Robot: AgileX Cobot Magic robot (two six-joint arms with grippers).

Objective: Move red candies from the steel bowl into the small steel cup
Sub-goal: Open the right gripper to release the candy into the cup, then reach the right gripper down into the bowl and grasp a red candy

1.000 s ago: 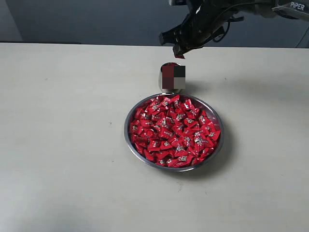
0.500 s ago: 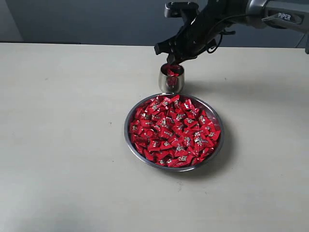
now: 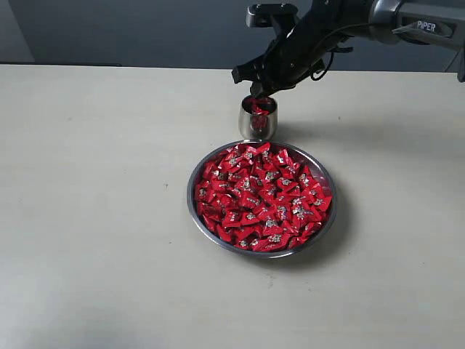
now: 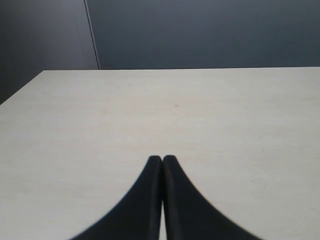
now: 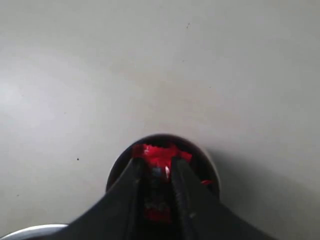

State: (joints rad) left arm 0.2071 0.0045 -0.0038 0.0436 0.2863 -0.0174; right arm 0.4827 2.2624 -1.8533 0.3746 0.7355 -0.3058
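R gripper [image 3: 259, 94] lower, at small steel cup [image 3: 256, 125] (red candy [image 5: 157, 213] btw tips)

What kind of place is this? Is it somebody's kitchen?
Probably a robot lab, not a kitchen. There's a plain pale table, a plain dark wall, and a robot arm whose pincer holds a red candy at a cup's mouth beside a bowl of candies.

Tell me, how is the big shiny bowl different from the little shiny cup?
The steel bowl is wide and shallow; the small steel cup is narrow and upright. The bowl is heaped with red candies; the cup shows only a few. The right gripper is at the cup's mouth, while nothing hangs over the bowl. Both are shiny silver metal and stand on the table.
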